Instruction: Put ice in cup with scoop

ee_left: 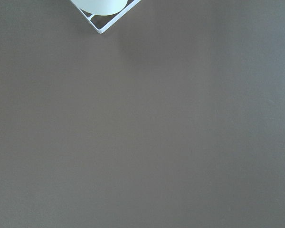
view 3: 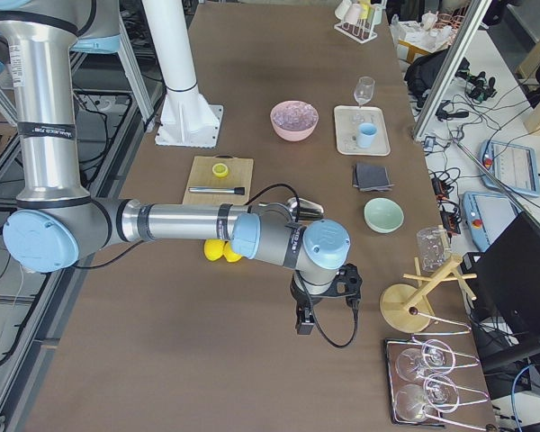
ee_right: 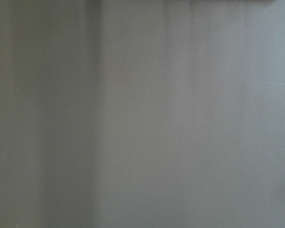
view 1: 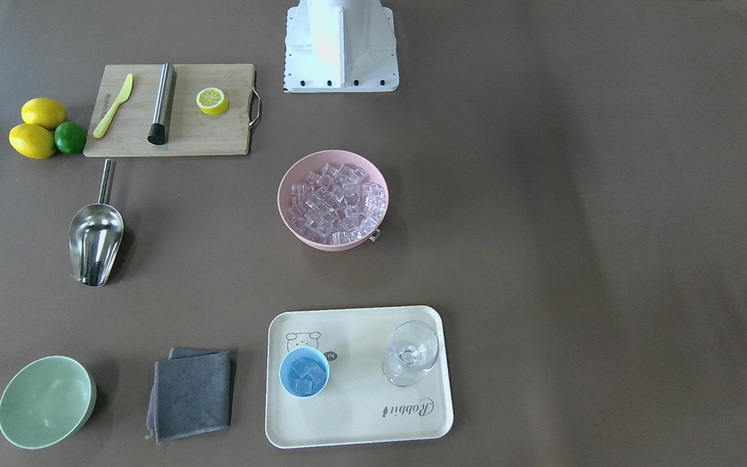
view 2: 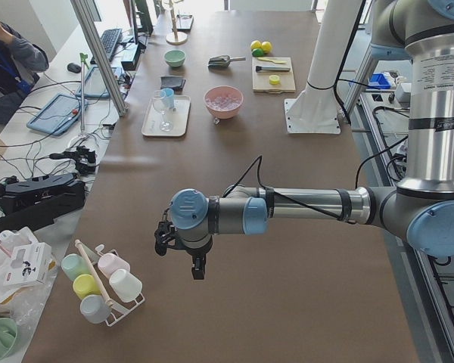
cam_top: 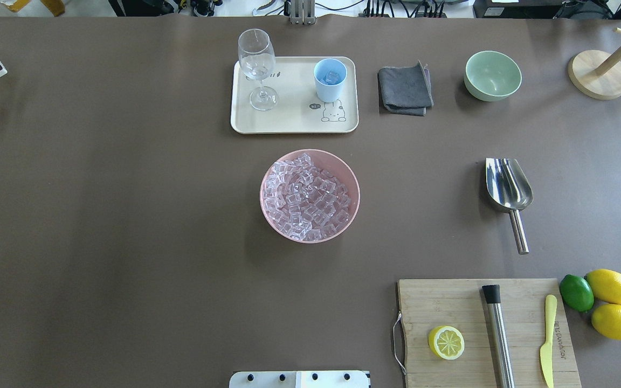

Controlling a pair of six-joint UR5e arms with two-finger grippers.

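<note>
On the brown table [view 1: 542,259] lies the shiny steel scoop [view 1: 94,240], trough upward.

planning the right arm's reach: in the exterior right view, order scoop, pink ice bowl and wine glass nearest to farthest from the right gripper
From the right gripper:
1. scoop, closest, on the near half of the table
2. pink bowl, farther along, mid-table
3. wine glass, farthest, on the tray

Seen from overhead, the brown worktop [cam_top: 127,215] carries a cream rectangular tray [cam_top: 294,127] at upper centre, a folded grey cloth [cam_top: 405,88] and pale green bowl [cam_top: 492,75] right of it, a pink bowl [cam_top: 263,195] at centre, a shiny steel scoop [cam_top: 507,186] at right, and a wooden cutting board [cam_top: 450,302], two lemons [cam_top: 611,286] and a lime [cam_top: 576,292] at lower right.
</note>
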